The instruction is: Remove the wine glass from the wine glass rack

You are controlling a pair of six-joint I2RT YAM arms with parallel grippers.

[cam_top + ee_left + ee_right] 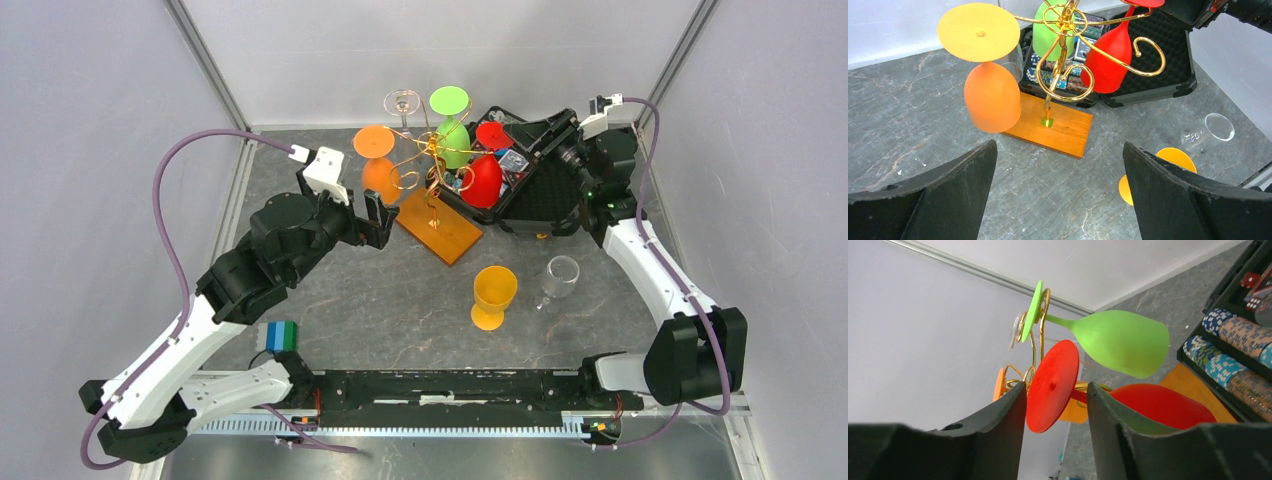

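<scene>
While left end effector gapes, right end effector brackets red glass — grip unclear

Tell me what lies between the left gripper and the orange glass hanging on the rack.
Nothing stands there: the left wrist view shows only bare grey tabletop between the open left gripper and the orange glass.

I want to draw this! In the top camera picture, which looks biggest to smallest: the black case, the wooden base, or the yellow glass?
1. Black case, clearly the largest.
2. Wooden base.
3. Yellow glass, the smallest, though not far behind the base.
</scene>
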